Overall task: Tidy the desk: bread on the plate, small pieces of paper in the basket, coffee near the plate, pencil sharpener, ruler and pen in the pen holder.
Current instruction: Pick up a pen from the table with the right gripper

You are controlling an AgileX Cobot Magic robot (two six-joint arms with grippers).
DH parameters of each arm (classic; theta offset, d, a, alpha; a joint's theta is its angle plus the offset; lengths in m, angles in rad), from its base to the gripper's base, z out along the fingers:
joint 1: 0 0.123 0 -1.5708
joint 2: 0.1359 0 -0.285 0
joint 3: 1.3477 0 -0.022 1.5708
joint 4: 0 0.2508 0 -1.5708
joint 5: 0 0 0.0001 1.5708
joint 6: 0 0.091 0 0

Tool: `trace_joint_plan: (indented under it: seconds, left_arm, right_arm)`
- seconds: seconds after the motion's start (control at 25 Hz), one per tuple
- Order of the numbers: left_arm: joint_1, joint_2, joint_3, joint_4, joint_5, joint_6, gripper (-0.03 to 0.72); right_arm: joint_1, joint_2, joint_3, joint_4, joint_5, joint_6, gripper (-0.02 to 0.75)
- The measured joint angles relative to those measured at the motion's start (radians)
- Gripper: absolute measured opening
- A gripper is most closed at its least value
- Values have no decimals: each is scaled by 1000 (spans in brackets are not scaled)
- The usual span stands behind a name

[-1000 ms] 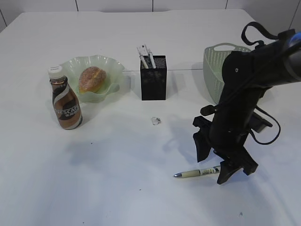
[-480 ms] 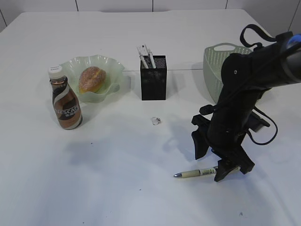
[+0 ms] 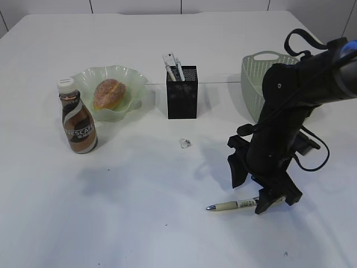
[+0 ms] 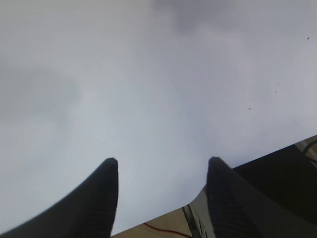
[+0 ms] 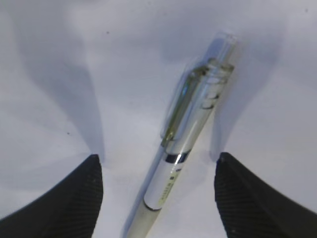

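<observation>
Lying on the desk (image 3: 139, 223), the pen (image 5: 185, 141) sits between the right jaws, spread apart.

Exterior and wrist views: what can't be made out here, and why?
- Basket contents: exterior view, the woven wall and right arm hide the inside.
- Pen holder contents: only white tops show above the mesh.
- Pen rear end: exterior view, behind the right gripper.
- Left gripper: wrist view only; bare desk beyond.
</observation>
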Motion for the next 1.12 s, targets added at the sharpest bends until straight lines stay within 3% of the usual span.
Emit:
trace_joint_plan:
  seconds: [1.12]
  left_arm:
    - [0,0,0,0,0,0,401]
  right_arm:
    - [0,29,-2,9,-21,0,545]
